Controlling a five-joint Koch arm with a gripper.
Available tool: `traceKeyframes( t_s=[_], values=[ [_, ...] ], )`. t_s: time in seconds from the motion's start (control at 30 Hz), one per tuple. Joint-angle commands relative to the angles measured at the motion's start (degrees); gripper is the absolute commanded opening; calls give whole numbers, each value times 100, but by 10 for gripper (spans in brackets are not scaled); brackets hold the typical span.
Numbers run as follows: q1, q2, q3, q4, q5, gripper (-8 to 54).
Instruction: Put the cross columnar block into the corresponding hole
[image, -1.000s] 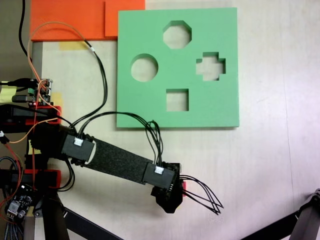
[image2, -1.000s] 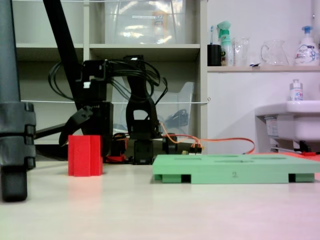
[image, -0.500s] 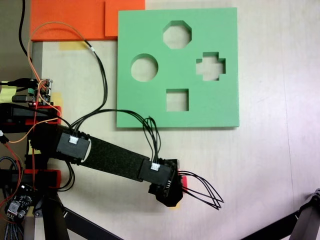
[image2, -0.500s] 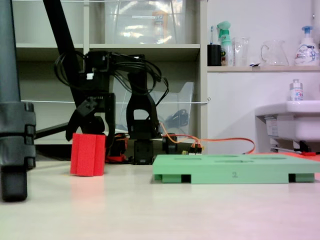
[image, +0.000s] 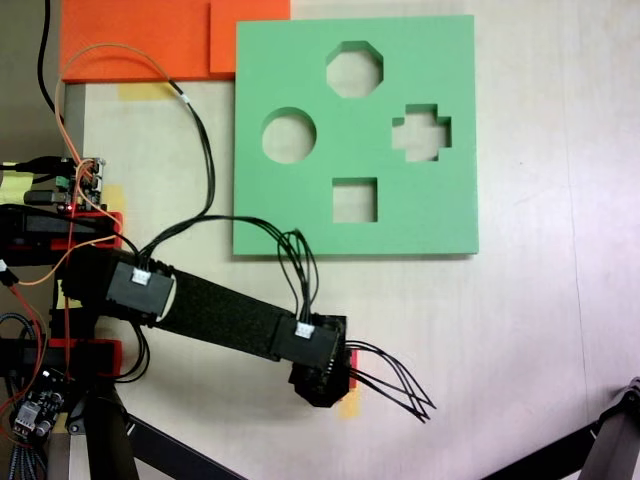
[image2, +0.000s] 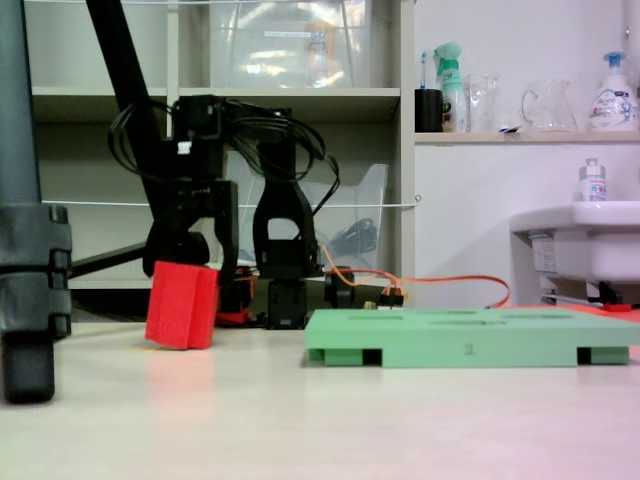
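Contact had just been made: a second earlier the red block (image2: 181, 306) stood upright and square on the table, and at this moment it leaned, one lower edge apparently lifted, with the gripper (image2: 186, 262) lowered over its top. The jaws appeared closed on the block's upper part, though the low side view left the hold itself unclear. From above, the arm (image: 215, 320) had swung slightly toward the picture's upper edge and hid nearly all of the block. The green board (image: 355, 135) lay well apart, its plus-shaped hole (image: 420, 134) empty. Judging by the tilt, the pick-up was under way and the carry remained.
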Motion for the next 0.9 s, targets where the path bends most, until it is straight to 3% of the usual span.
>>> traceKeyframes(
  t_s=[0.0,0.2,0.37,0.5,0.87],
  values=[
    [-70,492,-387,492,387,190],
    [-1310,1143,-1195,545,1916,185],
    [-3129,176,-2839,457,2856,185],
    [-4122,-853,-4324,396,2883,185],
    [-5036,-1318,-4509,-9,3964,185]
  ],
)
